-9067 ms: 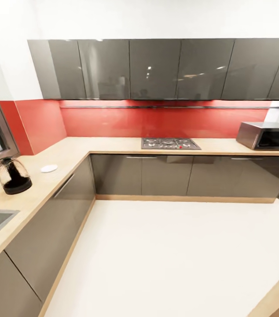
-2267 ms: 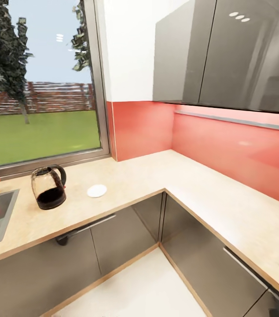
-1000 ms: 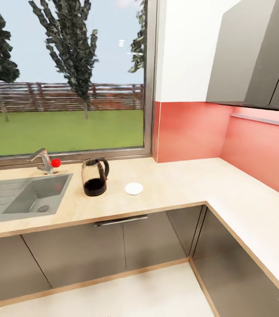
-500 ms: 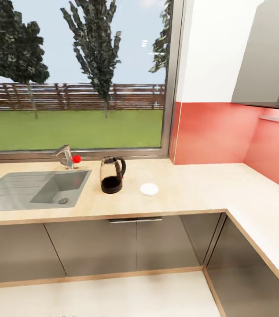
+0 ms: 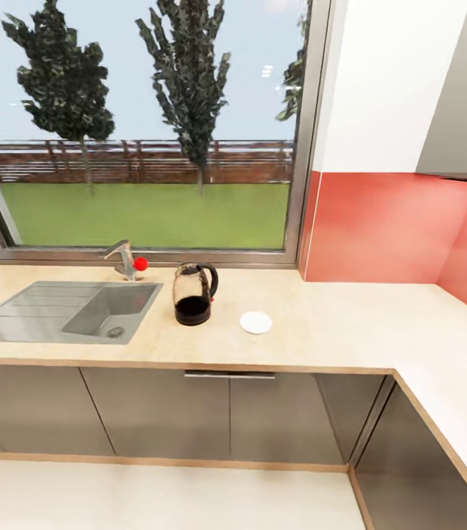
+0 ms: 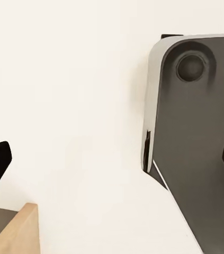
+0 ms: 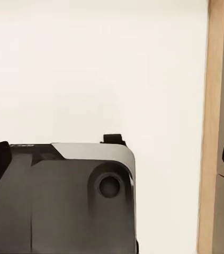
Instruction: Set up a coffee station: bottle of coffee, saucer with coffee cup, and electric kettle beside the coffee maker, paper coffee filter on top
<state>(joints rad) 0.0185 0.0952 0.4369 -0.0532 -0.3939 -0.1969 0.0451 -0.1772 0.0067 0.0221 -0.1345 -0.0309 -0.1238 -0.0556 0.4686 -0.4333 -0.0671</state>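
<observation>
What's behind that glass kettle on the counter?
Behind the kettle runs the window frame, with a lawn, trees and a brown fence beyond the glass. The faucet stands off to its side by the sink. The strip of countertop directly behind the kettle is hidden.

left gripper (image 6: 112, 159) fingers spread wide and empty, right gripper (image 7: 112, 159) likewise, both pointing downward

Electric kettle (image 5: 193, 294) stands on countertop (image 5: 336, 331) between sink (image 5: 71, 311) (left) and saucer (image 5: 255, 322).
</observation>
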